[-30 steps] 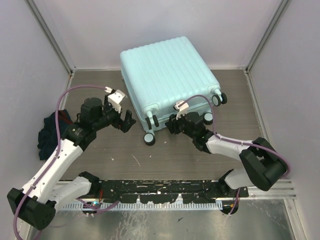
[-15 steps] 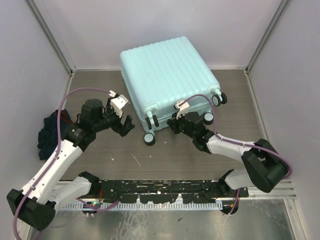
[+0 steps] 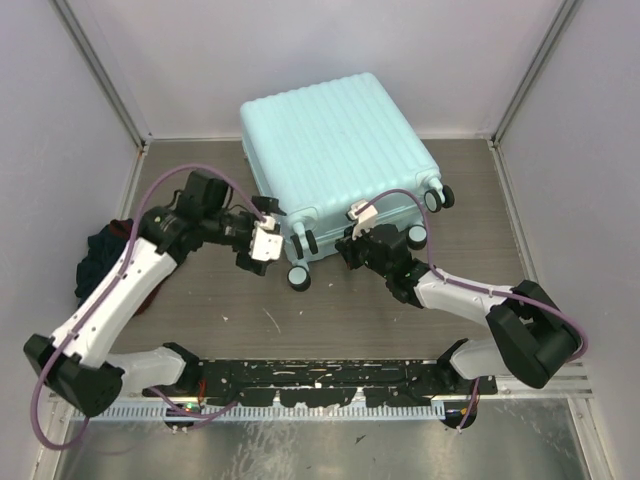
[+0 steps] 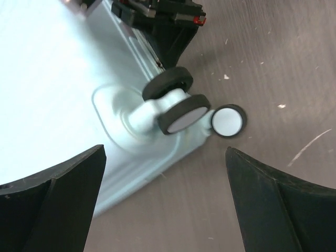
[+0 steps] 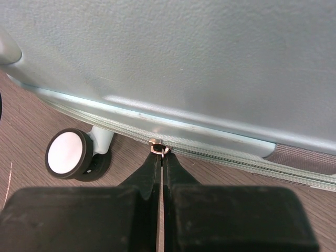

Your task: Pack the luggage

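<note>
The luggage (image 3: 335, 150) lay shut at 12 o'clock on the desk (image 3: 330, 310). The right end effector (image 5: 161, 156) was clenched on its zip pull (image 5: 158, 149), probably to unzip it. The left end effector (image 3: 262, 245), released, hovered by a wheel (image 4: 184, 115), perhaps to brace.

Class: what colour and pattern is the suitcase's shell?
The luggage is pale mint-green, ribbed; top external view.

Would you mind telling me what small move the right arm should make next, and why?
Probably draw the zipper pull a short way along the zip track. The right gripper is shut on it at the wheel end of the luggage, which lies closed, so packing must wait for unzipping. The left gripper is open near a corner wheel.
</note>
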